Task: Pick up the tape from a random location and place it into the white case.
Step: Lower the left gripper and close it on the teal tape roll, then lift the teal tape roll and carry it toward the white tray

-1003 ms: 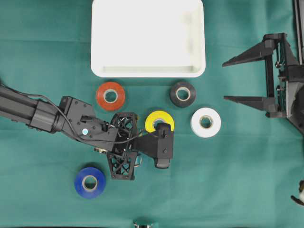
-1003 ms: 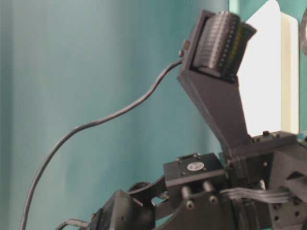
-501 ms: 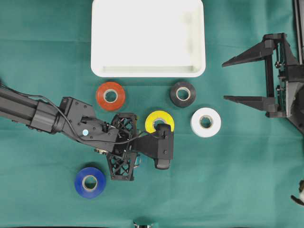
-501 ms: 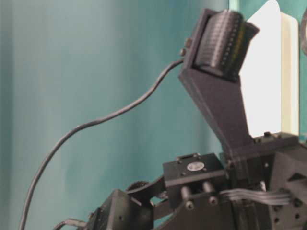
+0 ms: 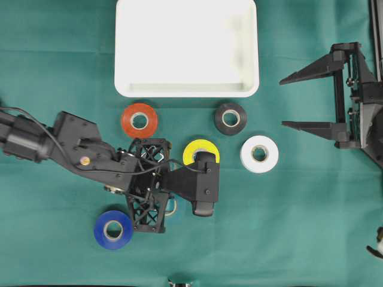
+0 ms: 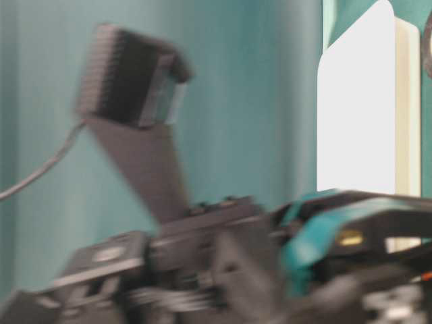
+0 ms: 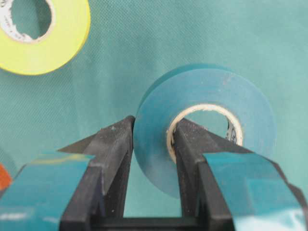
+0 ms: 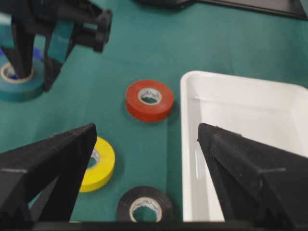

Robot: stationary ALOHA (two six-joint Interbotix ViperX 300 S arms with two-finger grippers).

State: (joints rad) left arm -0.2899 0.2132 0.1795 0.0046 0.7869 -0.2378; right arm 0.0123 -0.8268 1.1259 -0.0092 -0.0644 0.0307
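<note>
A teal tape roll [image 7: 207, 120] sits in my left gripper [image 7: 154, 122], which is shut on its wall with one finger outside the roll and one inside the hole. From overhead the left arm [image 5: 78, 152] reaches in from the left, and its wrist hides the roll. The white case [image 5: 179, 48] lies at the top centre, with nothing in the part that shows. My right gripper [image 5: 282, 101] hangs at the right edge, open with nothing between its fingers.
Other rolls lie on the green cloth: red [image 5: 139, 121], yellow [image 5: 194, 148] partly under the left wrist, black [image 5: 230, 118], white [image 5: 259, 153] and blue [image 5: 113, 229]. The red and black rolls sit just below the case's front rim.
The left arm has swung, and its wrist has risen higher over the cloth. The table-level view is now blurred by that motion. The right arm has not moved.
</note>
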